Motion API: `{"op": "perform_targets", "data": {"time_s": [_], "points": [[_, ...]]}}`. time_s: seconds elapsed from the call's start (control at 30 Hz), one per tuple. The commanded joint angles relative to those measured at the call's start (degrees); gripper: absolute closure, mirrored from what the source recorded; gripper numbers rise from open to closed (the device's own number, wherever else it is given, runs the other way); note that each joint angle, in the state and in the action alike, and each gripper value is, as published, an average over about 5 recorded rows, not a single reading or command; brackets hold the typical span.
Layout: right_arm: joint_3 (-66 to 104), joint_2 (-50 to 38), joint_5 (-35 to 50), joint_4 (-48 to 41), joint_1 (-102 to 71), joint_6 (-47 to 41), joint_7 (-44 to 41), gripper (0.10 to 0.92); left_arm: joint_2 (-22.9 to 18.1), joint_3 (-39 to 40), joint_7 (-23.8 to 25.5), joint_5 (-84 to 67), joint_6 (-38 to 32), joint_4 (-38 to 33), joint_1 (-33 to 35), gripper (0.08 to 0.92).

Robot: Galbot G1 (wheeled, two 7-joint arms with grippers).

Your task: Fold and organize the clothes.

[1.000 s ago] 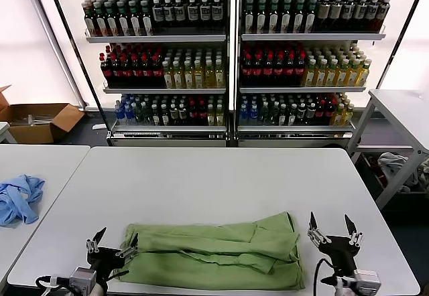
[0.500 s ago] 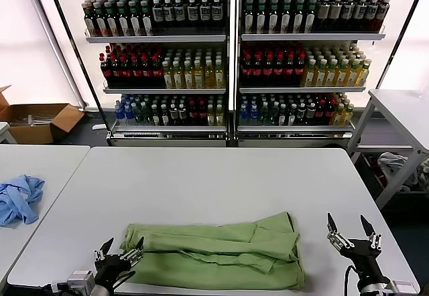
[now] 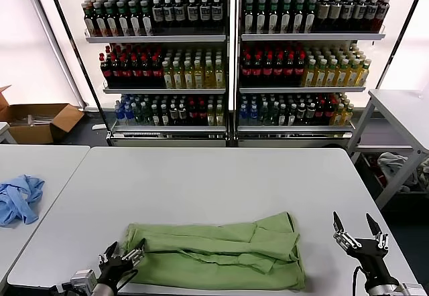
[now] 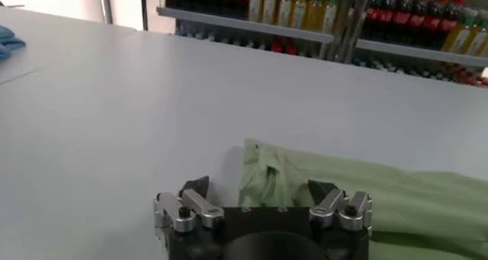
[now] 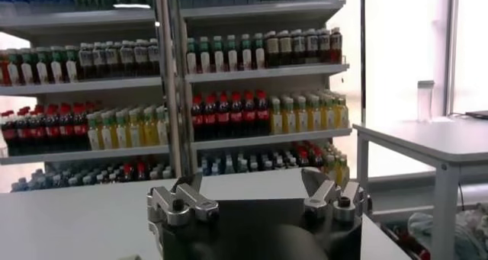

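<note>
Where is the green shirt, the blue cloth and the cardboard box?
green shirt (image 3: 221, 252), head view, middle of the folded cloth.
blue cloth (image 3: 19, 199), head view, middle of the crumpled heap.
cardboard box (image 3: 37, 123), head view, its open top.

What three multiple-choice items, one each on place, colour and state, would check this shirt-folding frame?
1. Where does the green shirt lie?
A. Near the front edge of the white table
B. On a drinks shelf
C. In the cardboard box

2. What colour is the small garment on the neighbouring table at the robot's left?
A. Red
B. Light blue
C. Black

3. How does the left end effector stand?
A. Shut on the shirt
B. Lifting the shirt clear of the table
C. Open at the shirt's left end, holding nothing

Key: 1 A, the head view shows it flat on the table close to the robot. 2 B, it is pale blue against the white top. 3 C, its fingers are apart on either side of the cloth's edge. The right end effector waits open beyond the shirt's right end.
</note>
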Motion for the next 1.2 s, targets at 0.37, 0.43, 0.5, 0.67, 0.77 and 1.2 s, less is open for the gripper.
{"op": "perform_targets", "data": {"time_s": [0.37, 0.43, 0.5, 0.67, 0.77, 1.2], "points": [[0.31, 0.33, 0.09, -0.24, 1.16, 0.73, -0.84, 0.203, -2.44, 6.86, 0.71, 6.76, -7.13, 1.25, 0.03, 0.557], [0.00, 0.44, 0.04, -0.35, 1.39, 0.68, -0.80, 0.203, -2.66, 7.43, 0.51, 7.31, -8.15, 1.44, -0.33, 0.618], [-0.46, 0.65, -0.14, -0.50, 1.70, 0.65, -0.79, 0.203, -2.80, 7.72, 0.21, 7.57, -8.61, 1.24, -0.61, 0.670], [-1.21, 0.90, -0.75, -0.36, 2.65, 0.46, -0.72, 0.203, -2.43, 5.45, -1.44, 6.30, -8.47, -1.36, -1.96, 0.817], [-1.16, 0.80, -0.77, 0.10, 3.26, 0.11, -0.61, 0.203, -1.11, 0.13, -3.39, 3.26, -7.14, -2.48, -3.98, 0.879], [-1.05, 0.14, -0.77, 1.29, 4.65, -0.99, -0.04, 0.203, 2.21, -36.00, -5.42, -1.45, 3.21, -2.59, -1.48, 0.892]]}}
